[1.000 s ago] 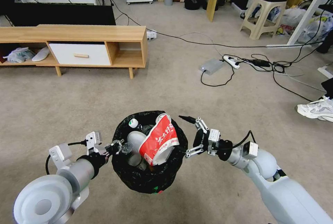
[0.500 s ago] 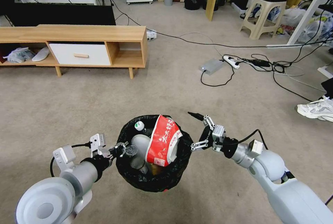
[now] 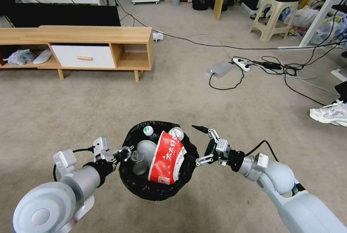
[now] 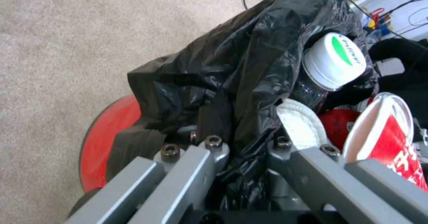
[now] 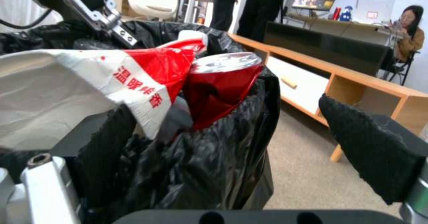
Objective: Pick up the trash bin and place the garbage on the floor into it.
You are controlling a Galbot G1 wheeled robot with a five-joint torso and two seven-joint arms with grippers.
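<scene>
The trash bin (image 3: 144,186), lined with a crinkled black bag, hangs just over the floor (image 3: 90,110) between my arms. My left gripper (image 3: 124,152) is shut on its left rim; the left wrist view has the fingers (image 4: 196,163) pinching the bag above the red bin wall (image 4: 107,133). Garbage lies inside: a red carton (image 3: 167,157), a red can (image 3: 176,133), a white-capped bottle (image 3: 148,130) and a clear bottle (image 3: 137,158). My right gripper (image 3: 196,145) stands open beside the right rim, holding nothing. In the right wrist view the carton (image 5: 89,80) and can (image 5: 218,83) sit ahead of its pads (image 5: 370,140).
A low wooden TV cabinet (image 3: 90,45) stands at the back left. A grey power brick (image 3: 220,68) and black cables (image 3: 274,67) lie at the back right, and a white sneaker (image 3: 330,113) is at the right edge. Bare carpet surrounds the bin.
The red carton has sunk from standing tall to lying lower in the bin. My right gripper dropped beside the rim. The left gripper keeps its hold.
</scene>
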